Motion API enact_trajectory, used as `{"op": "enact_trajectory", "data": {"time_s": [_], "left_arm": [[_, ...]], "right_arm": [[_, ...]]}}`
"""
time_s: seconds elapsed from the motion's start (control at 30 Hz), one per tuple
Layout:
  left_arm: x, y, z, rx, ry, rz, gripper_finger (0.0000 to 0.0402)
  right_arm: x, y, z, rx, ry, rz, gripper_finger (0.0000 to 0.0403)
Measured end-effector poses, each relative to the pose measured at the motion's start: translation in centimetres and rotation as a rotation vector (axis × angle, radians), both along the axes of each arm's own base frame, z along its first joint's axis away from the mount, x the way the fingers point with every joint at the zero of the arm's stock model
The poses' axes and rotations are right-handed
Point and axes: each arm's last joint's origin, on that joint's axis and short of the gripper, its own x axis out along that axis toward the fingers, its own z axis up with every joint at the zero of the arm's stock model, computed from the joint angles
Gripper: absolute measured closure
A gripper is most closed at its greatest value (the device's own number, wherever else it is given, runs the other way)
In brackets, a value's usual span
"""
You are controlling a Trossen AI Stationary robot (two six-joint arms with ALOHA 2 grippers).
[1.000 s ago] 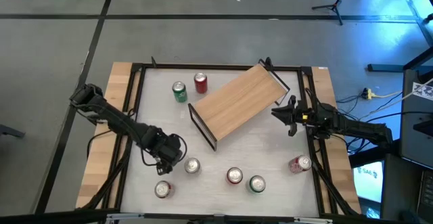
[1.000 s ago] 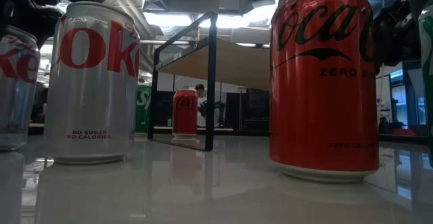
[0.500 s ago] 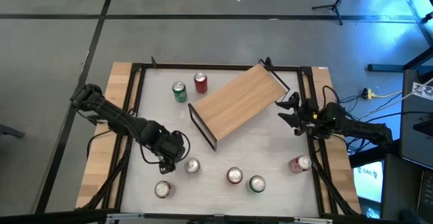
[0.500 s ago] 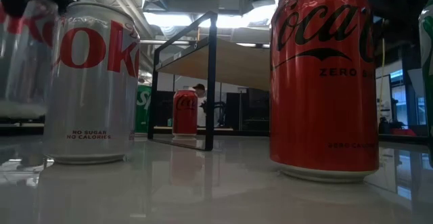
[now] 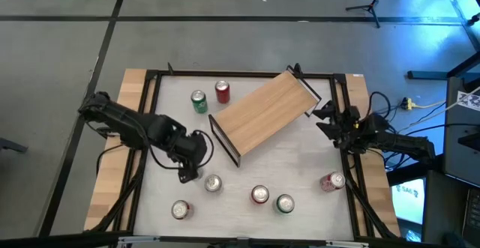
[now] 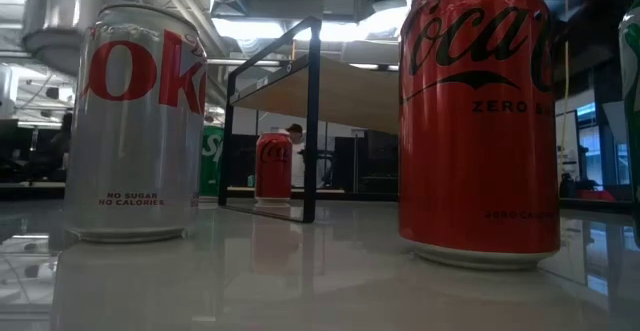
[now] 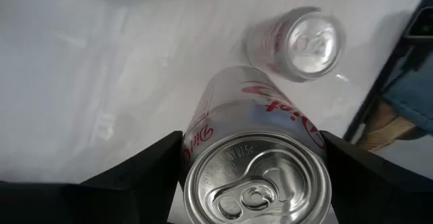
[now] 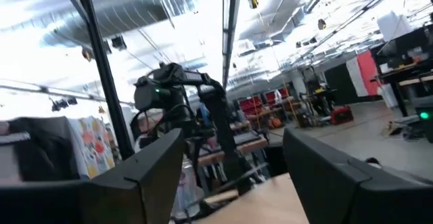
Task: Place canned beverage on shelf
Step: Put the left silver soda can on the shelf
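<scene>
Silver diet cola can (image 7: 260, 183), clamped between the two dark fingers of the left end effector (image 5: 187, 160) and lifted clear of the worktop (image 5: 300, 165), just left of the shelf's near black frame end, toward the worktop's left edge. In the left wrist view, can top and pull tab facing the camera, body canted, a second silver can (image 7: 298, 41) standing on the white surface below. Seen from table height, the held can's base (image 6: 55, 16) hanging high behind the nearer standing silver can (image 6: 135, 121). Shelf (image 5: 262, 113) lying diagonally from mid-worktop toward the far right corner, plank top bare. Right end effector (image 5: 330, 121) parked beside the shelf's far frame end near the right edge, fingers spread, holding nothing. Likely risks: a smooth, canted can slipping in the grip during the carry; its base clipping the near frame end (image 5: 223, 139) if brought across too low, nudging the light shelf askew; a tilted release leaving the can toppling and rolling off the plank onto the green can (image 5: 199, 102) and red can (image 5: 223, 91) by the far edge; the descending arm brushing the standing silver can (image 5: 213, 183).
</scene>
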Motion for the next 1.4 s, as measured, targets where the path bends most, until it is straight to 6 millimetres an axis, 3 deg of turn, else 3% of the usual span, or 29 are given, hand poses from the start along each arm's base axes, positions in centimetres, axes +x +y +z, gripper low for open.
{"op": "enact_trajectory", "data": {"time_s": [0.33, 0.83, 0.97, 1.17, 1.23, 1.4], "left_arm": [[0.5, 1.7, 4.1, -0.044, -0.135, 0.064, 0.0115], [1.3, 3.6, 6.4, -0.084, -0.268, 0.084, 0.0115], [1.6, 4.3, 6.5, -0.112, -0.282, 0.092, 0.0115], [2.3, 5.1, 6.9, -0.109, -0.363, 0.077, 0.0115], [2.6, 5.4, 7.1, -0.105, -0.395, 0.067, 0.0115], [3.1, 6.5, 7.4, -0.079, -0.458, 0.058, 0.0115]], "right_arm": [[-0.1, -0.2, 0.2, 0.038, -0.023, -0.079, 0.0152], [-0.1, -0.2, 0.2, 0.014, -0.022, -0.081, 0.0149], [-0.1, -0.2, 0.2, 0.010, -0.021, -0.083, 0.0112], [-0.1, -0.2, 0.2, 0.010, -0.021, -0.083, 0.0016], [-0.1, -0.2, 0.2, 0.011, -0.019, -0.083, 0.0009], [0.0, -0.2, -0.1, 0.012, 0.015, -0.079, 0.0036]]}}
